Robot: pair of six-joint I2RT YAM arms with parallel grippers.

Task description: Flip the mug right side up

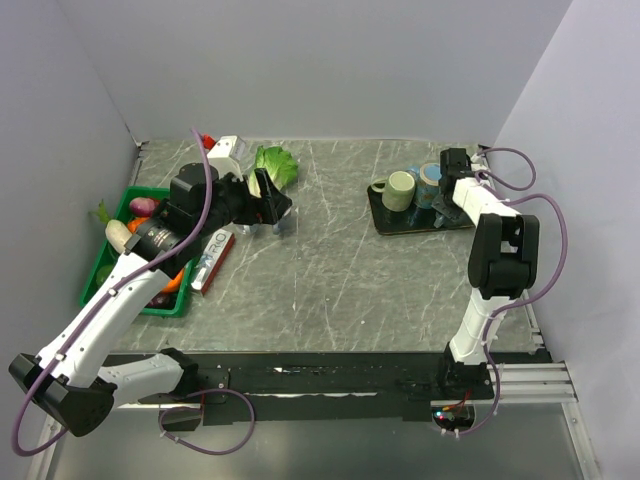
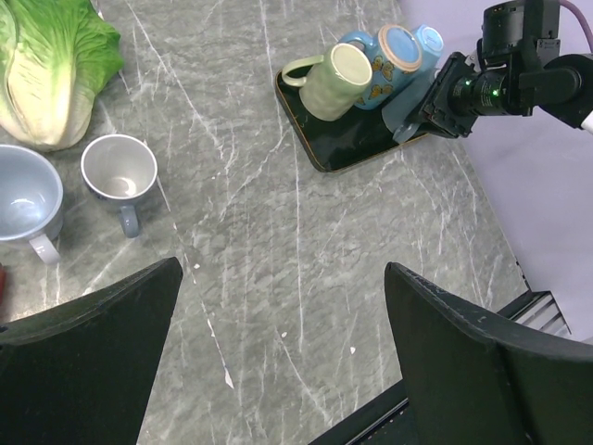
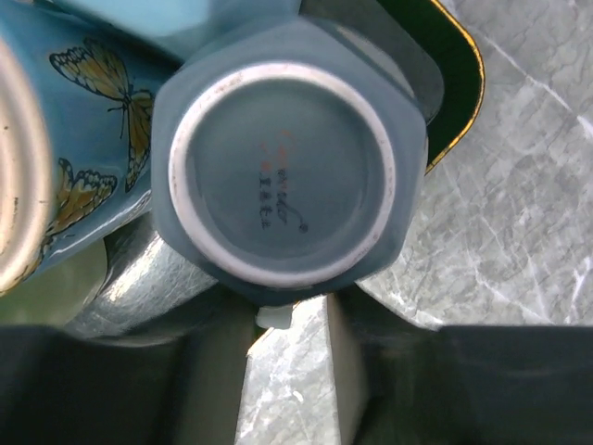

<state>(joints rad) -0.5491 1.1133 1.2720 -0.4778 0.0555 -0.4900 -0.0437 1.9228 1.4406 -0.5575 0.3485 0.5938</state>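
- Mug (image 3: pixel 283 171), grey-blue: sitting upside down at the centre of the right wrist frame, its ringed base facing the camera and its body overlapping a corner of the tray.
- Tray (image 2: pixel 347 141), black with a gold rim: lying at the right of the overhead frame.
- Right gripper (image 3: pixel 283 320): reaching in at the mug from the bottom of its frame, fingers sitting fairly narrow; whether they are gripping it cannot be told.
- Left gripper (image 2: pixel 283 278): hanging wide apart over the table (image 1: pixel 340 270), holding nothing.
- Butterfly mug (image 3: pixel 83 139): lying just beside the mug, upper left.
- Green mug (image 2: pixel 334 79): sitting on the tray.
- Two grey mugs (image 2: pixel 119 171): standing upright beside a cabbage (image 2: pixel 46 65).
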